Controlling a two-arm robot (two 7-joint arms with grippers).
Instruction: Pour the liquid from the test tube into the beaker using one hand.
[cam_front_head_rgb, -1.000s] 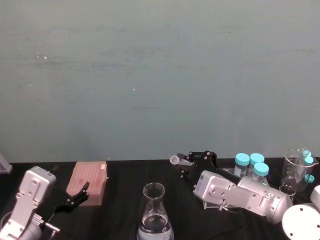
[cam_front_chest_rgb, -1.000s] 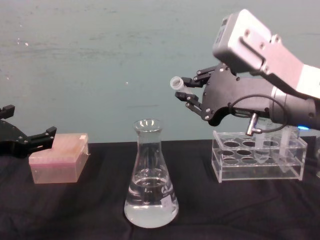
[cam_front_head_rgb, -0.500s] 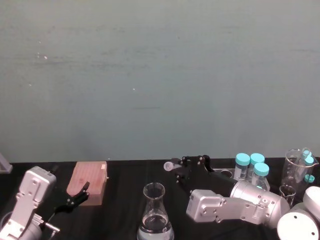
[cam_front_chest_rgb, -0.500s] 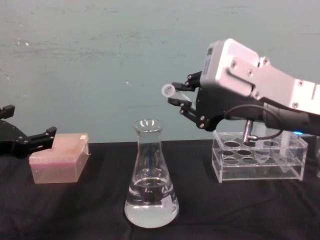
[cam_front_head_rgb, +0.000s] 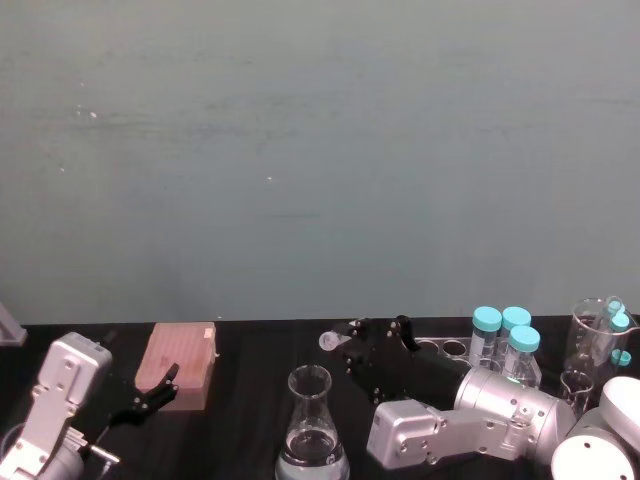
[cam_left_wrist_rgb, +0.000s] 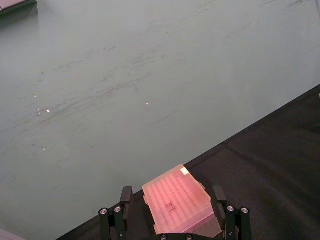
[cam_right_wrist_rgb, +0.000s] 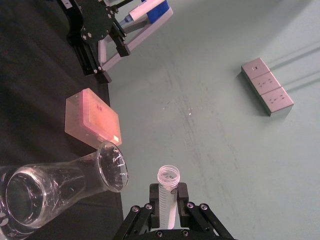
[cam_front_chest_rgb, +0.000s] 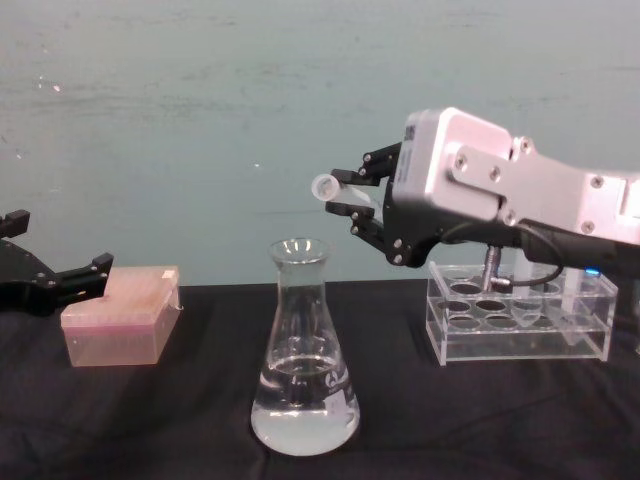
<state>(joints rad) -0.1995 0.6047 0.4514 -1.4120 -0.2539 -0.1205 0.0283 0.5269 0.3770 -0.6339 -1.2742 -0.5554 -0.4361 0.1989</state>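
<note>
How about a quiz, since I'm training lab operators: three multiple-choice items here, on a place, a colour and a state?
1. Where is the test tube's mouth?
A) above the beaker, slightly right of its neck
B) deep inside the beaker
C) level with the beaker's base
2. What colour is the box by the left gripper?
A) blue
B) pink
C) yellow
3. What state is the right gripper in?
A) open, empty
B) shut on the beaker
C) shut on the test tube
Key: 1 A, the chest view shows the flared rim higher than the neck; 2 B, its lid is pink; 3 C, its fingers clamp the tube.
</note>
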